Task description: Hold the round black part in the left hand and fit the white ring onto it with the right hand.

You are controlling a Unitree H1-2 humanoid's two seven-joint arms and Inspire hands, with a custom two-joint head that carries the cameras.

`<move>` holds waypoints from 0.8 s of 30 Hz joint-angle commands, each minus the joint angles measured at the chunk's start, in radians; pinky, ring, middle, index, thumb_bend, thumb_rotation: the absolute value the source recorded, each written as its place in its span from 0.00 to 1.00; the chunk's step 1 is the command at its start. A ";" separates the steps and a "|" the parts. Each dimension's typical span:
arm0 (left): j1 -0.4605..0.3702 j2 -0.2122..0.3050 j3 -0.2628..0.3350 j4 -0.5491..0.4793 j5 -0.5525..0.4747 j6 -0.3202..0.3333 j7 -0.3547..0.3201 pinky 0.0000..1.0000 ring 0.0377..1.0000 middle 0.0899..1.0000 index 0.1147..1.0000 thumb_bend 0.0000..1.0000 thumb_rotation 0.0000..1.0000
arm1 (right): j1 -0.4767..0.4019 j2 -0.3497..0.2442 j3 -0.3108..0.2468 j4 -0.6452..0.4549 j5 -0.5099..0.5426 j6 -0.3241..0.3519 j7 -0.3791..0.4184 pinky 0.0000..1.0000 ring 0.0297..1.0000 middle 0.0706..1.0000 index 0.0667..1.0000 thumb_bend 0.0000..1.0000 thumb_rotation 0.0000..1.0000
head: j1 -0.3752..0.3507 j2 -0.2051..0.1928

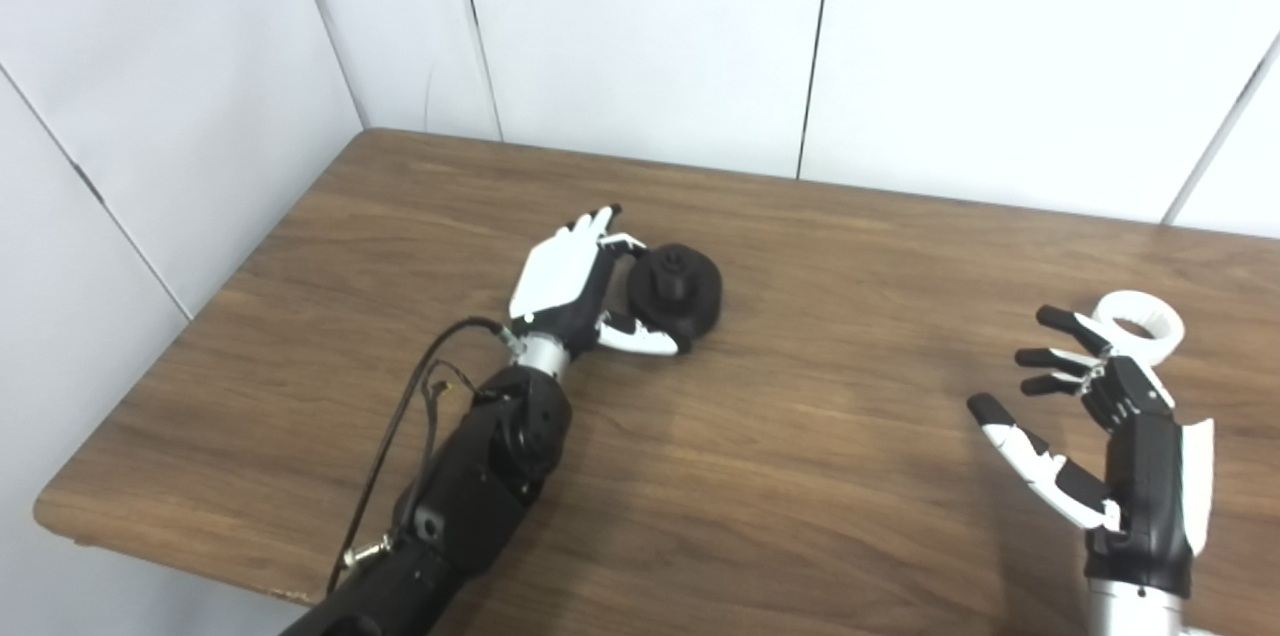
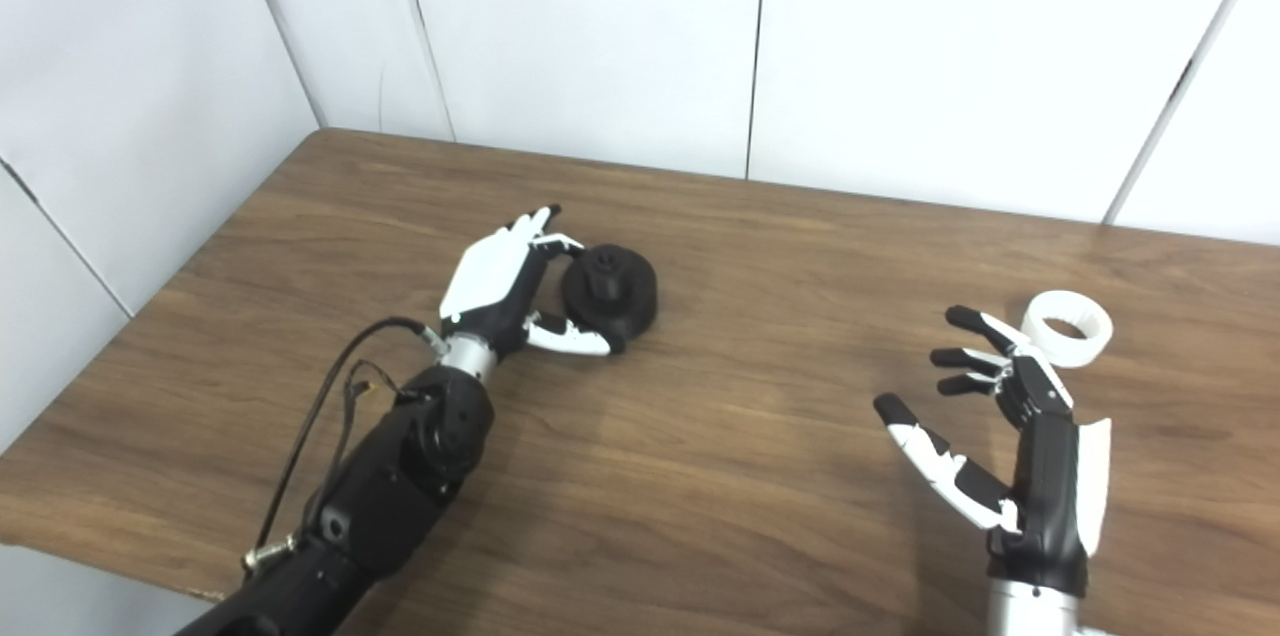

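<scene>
Fingers (image 1: 600, 221) beside black part (image 1: 676, 288) | right hand (image 1: 1110, 436) spread | white ring (image 1: 1140, 324) tabled

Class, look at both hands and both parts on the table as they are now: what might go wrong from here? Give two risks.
1. The left hand only cups the round black part from one side on the table; closing the fingers might push it away instead of gripping it.
2. The right hand is open, with the white ring lying flat just beyond its fingertips; reaching forward may knock the ring farther off.
</scene>
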 commanded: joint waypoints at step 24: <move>0.129 -0.011 -0.149 -0.254 0.042 -0.103 -0.186 1.00 1.00 1.00 0.62 1.00 0.36 | 0.042 0.012 -0.006 0.016 -0.023 0.050 -0.001 0.50 0.59 0.72 0.70 0.70 0.28 | -0.042 0.014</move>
